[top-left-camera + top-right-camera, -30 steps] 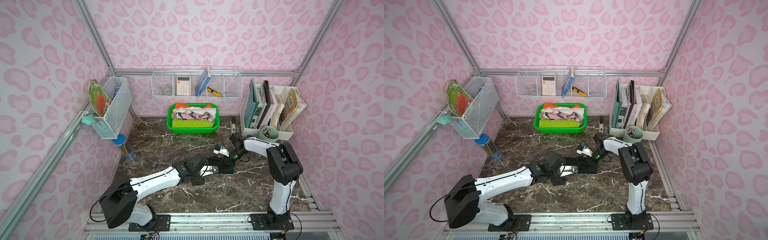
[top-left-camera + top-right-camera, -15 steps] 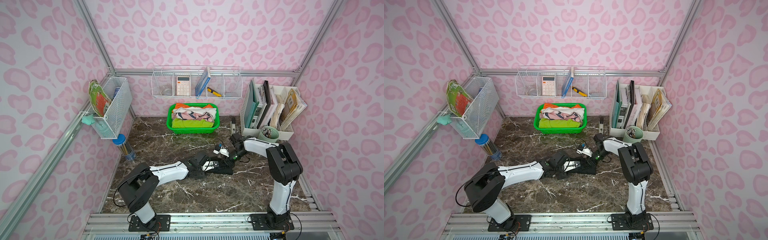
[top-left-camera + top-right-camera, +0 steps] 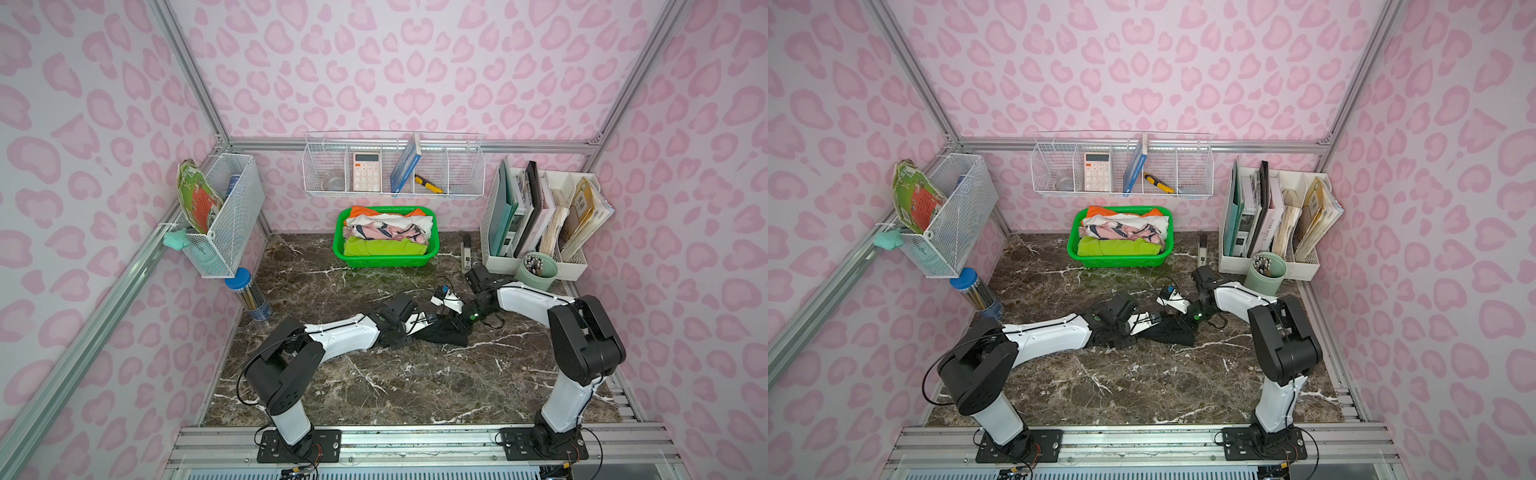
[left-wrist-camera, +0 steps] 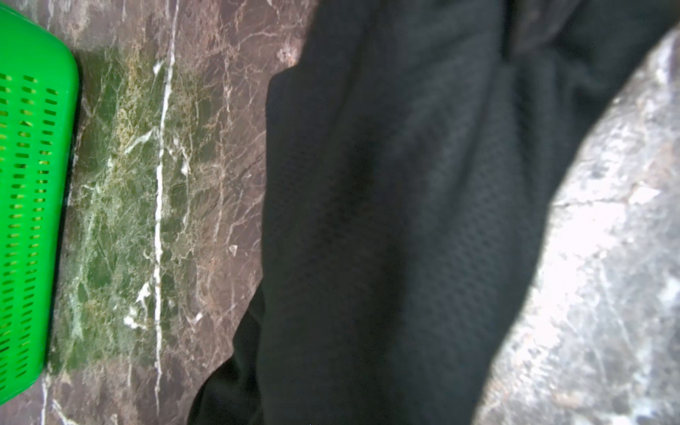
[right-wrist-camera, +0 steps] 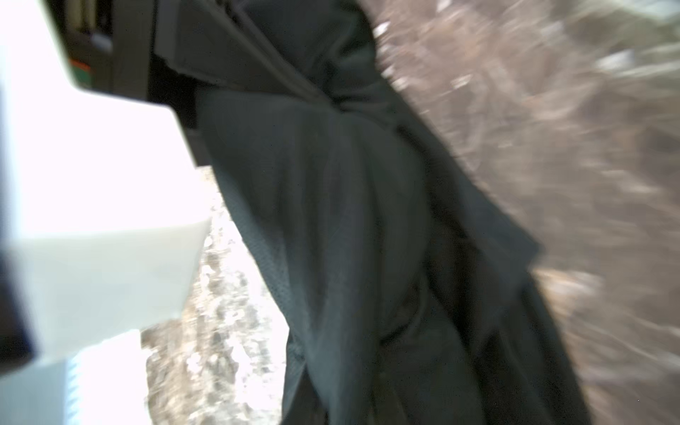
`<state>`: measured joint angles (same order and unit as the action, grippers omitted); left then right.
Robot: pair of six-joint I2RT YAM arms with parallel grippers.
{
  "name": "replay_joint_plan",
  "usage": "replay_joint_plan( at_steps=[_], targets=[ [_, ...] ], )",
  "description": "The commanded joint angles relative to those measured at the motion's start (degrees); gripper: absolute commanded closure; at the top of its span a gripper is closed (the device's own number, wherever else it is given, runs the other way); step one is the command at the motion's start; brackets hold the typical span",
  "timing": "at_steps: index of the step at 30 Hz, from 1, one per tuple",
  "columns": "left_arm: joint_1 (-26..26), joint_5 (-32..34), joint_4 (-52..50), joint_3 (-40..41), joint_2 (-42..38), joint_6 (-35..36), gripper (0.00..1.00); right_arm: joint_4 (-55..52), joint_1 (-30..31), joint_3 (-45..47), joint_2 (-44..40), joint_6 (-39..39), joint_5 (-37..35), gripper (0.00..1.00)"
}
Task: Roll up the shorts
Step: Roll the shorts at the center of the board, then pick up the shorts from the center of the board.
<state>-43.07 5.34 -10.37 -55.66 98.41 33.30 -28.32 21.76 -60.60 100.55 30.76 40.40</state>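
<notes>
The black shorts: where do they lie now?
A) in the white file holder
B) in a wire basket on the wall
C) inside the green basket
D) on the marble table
D: in a top view the shorts lie bunched on the table, outside the green basket.

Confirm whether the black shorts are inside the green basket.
No, the shorts lie bunched on the marble table, in front of the green basket.

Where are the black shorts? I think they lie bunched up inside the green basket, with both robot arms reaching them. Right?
Not quite. The black shorts lie bunched up on the marble table, in front of the green basket, not inside it. The left arm and right arm do reach them, as both top views show.
</notes>
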Motion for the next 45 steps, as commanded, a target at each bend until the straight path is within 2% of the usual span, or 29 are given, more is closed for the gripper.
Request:
replay_joint_plan(
  at_steps=[1, 5, 7, 8, 9, 10, 12, 16, 20, 24, 27, 35, 41, 45],
  targets=[
    [0.3, -0.2, -7.7, 0.1, 0.5, -1.8, 1.0, 12.4, -2.4, 3.5, -5.9, -5.3, -9.6, 0.6],
    [0.3, -0.3, -8.4, -0.5, 0.5, -1.9, 1.0, 22.1, -3.2, 10.0, -15.3, -5.7, -18.3, 0.53],
    [0.3, -0.4, -8.8, -0.7, 0.7, -2.0, 1.0, 26.0, -3.2, 13.6, -19.6, -4.8, -19.9, 0.44],
    [0.3, -0.3, -9.1, -0.8, 1.0, -2.0, 1.0, 27.6, -3.2, 15.4, -21.6, -4.4, -20.4, 0.32],
    [0.3, -0.2, -9.2, -0.9, 1.2, -2.1, 1.0, 28.7, -3.2, 17.1, -23.3, -3.5, -19.9, 0.1],
    [0.3, -0.2, -9.3, -1.1, 1.1, -2.0, 1.0, 29.5, -3.1, 18.6, -24.6, -2.4, -19.1, 0.02],
    [0.3, -0.1, -9.4, -1.1, 1.0, -2.0, 1.0, 29.8, -2.4, 21.3, -27.0, 1.0, -18.6, 0.01],
    [0.3, -1.0, -10.5, -1.9, 1.3, -2.4, 1.0, 34.2, 2.3, 27.4, -31.4, 7.3, -24.0, 0.01],
    [0.3, -0.8, -11.6, -2.5, 2.3, -2.4, 1.0, 36.2, 6.4, 32.6, -35.6, 14.2, -19.3, 0.01],
    [0.3, -0.5, -12.0, -2.9, 2.8, -2.4, 1.0, 38.4, 10.0, 35.3, -37.1, 16.4, -18.7, 0.01],
    [0.3, -0.5, -11.7, -3.0, 3.2, -2.6, 1.0, 38.0, 13.2, 34.5, -33.8, 16.7, -20.9, 0.01],
    [0.3, -2.3, -10.2, -3.2, 3.1, -3.7, 1.0, 40.7, 13.3, 28.2, -22.1, 13.8, -27.8, 0.03],
    [0.5, -1.7, -10.1, -2.8, 2.9, -3.6, 1.0, 39.1, 12.4, 23.7, -13.2, 13.3, -25.5, 0.19],
    [1.0, -1.9, -10.0, -2.5, 2.9, -3.7, 1.0, 40.7, 11.9, 25.5, -11.5, 13.4, -24.6, 0.23]
  ],
)
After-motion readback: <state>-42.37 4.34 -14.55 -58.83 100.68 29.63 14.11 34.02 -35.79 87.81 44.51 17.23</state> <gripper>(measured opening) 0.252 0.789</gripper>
